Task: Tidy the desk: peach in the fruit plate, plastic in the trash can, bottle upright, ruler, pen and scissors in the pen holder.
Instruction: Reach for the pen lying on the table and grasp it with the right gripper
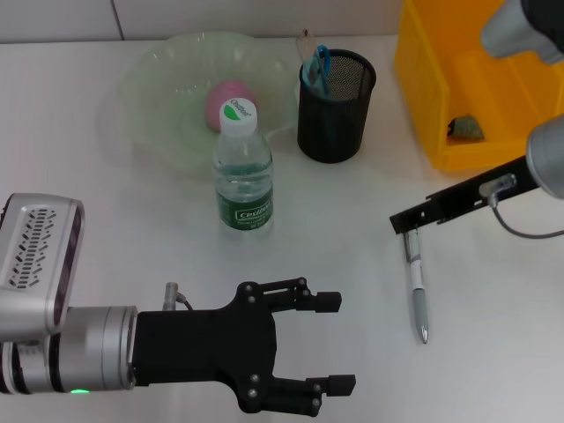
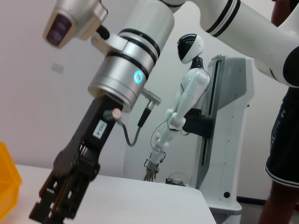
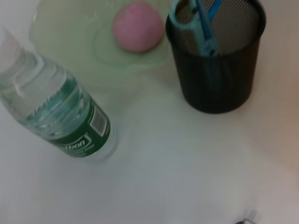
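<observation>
The pink peach (image 1: 231, 101) (image 3: 138, 25) lies in the pale green fruit plate (image 1: 159, 79). In front of the plate the bottle (image 1: 244, 167) (image 3: 60, 116) stands upright. Blue scissors (image 1: 319, 66) (image 3: 201, 23) stick out of the black mesh pen holder (image 1: 335, 110). A crumpled plastic (image 1: 464, 129) lies in the yellow trash can (image 1: 423, 97). The silver pen (image 1: 417, 286) reaches from my right gripper (image 1: 407, 218) (image 2: 53, 210) toward the near edge, its top end at the gripper's tip. Near the front, my left gripper (image 1: 345, 344) is open and empty. The ruler is not clearly in view.
A thin pale stick (image 1: 306, 40) rises at the holder's far rim. Bare white table (image 1: 352, 247) lies between the bottle, the pen and my left gripper. Beyond the table, the left wrist view shows a white humanoid robot (image 2: 187, 93) and a person (image 2: 282, 140).
</observation>
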